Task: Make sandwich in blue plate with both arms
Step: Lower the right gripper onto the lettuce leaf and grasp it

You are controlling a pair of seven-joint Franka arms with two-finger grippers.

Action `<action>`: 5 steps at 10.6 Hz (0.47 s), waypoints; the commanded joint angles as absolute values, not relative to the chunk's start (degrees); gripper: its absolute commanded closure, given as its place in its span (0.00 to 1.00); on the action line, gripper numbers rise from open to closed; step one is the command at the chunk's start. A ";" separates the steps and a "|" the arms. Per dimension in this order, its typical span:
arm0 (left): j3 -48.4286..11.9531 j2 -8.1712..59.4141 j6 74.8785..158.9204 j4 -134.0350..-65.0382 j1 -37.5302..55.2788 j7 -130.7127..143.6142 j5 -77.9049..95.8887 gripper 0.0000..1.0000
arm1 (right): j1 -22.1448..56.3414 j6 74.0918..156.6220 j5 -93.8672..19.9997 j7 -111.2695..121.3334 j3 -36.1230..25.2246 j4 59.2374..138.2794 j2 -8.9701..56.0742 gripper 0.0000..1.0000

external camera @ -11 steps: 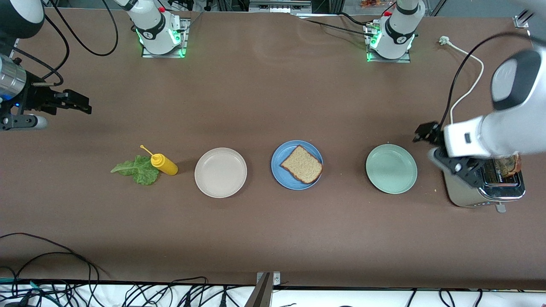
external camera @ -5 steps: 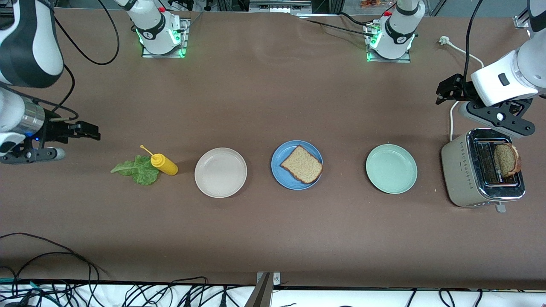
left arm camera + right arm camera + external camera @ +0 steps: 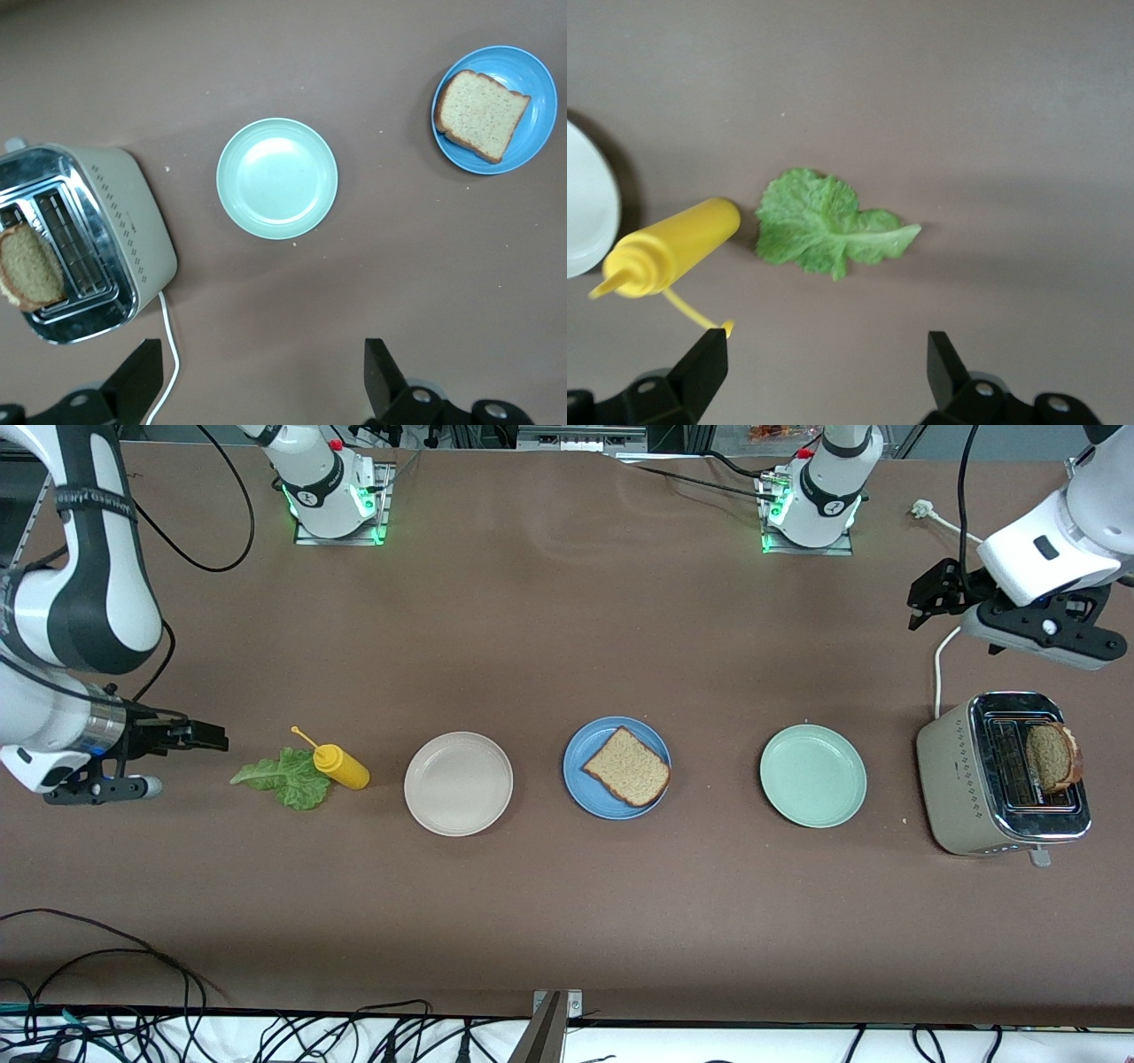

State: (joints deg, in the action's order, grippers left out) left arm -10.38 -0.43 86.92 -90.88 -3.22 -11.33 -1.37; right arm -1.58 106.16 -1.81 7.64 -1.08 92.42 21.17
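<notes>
The blue plate sits mid-table with one brown bread slice on it. A second slice stands in the toaster at the left arm's end. The green lettuce leaf lies on the table at the right arm's end. My right gripper is open and empty, over bare table just beside the lettuce. My left gripper is open and empty, over the table by the toaster's cord. The left wrist view shows the blue plate, its slice and the toaster.
A yellow squeeze bottle lies against the lettuce, toward the beige-white plate. A mint-green plate lies between the blue plate and the toaster. A white cord runs from the toaster toward the robots' bases.
My right gripper has come down and across toward the lettuce. My left arm has pulled away from over the toaster, uncovering the slice in its slot.
</notes>
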 commanded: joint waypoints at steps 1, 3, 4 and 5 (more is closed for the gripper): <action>-6.08 -2.81 88.86 -93.87 -0.71 -9.84 0.00 0.00 | -1.76 113.62 -3.69 8.88 -1.05 92.72 26.44 0.00; -4.05 -2.90 88.51 -93.43 1.40 -8.36 0.00 0.00 | -1.58 121.94 -3.78 8.79 -0.79 97.97 27.59 0.00; -4.04 -2.90 87.37 -93.34 1.67 -5.74 0.00 0.00 | -1.67 126.26 -3.69 9.05 -0.44 100.96 28.82 0.00; -4.13 -2.73 86.67 -92.99 1.50 -4.58 0.78 0.00 | -1.58 127.78 -3.69 9.05 -0.18 102.20 30.05 0.00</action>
